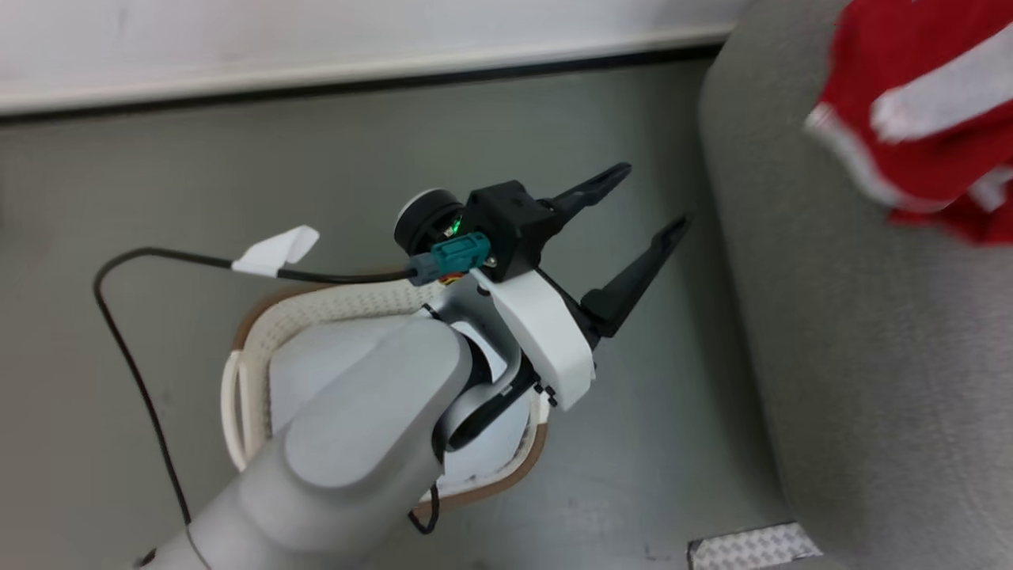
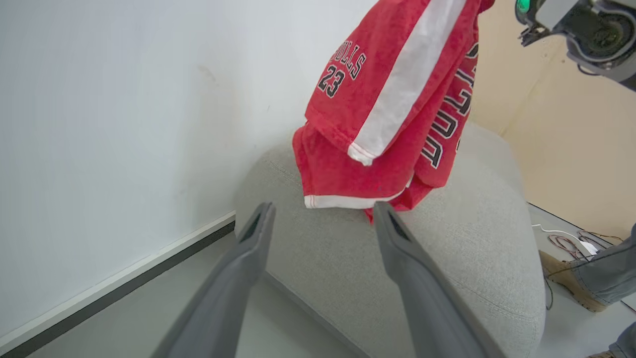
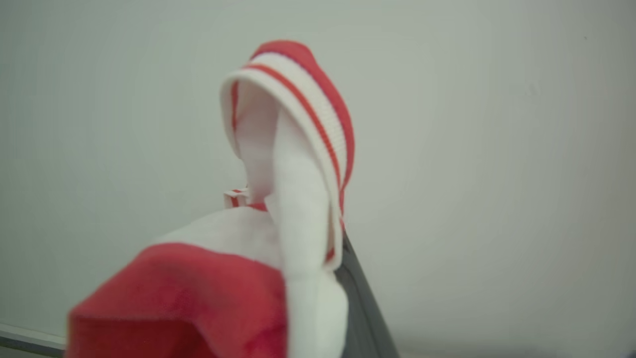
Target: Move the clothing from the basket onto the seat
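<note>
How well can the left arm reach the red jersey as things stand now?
Probably yes. The left pincer is open and points at the jersey, which hangs over the sofa; nothing lies between them.

The red jersey (image 2: 343, 164) reads "ULLS" above a black-and-white "23".

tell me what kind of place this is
Probably an indoor test room staged like a home: a grey sofa seat by a white wall, a laundry basket on smooth floor, loose cables.
</note>
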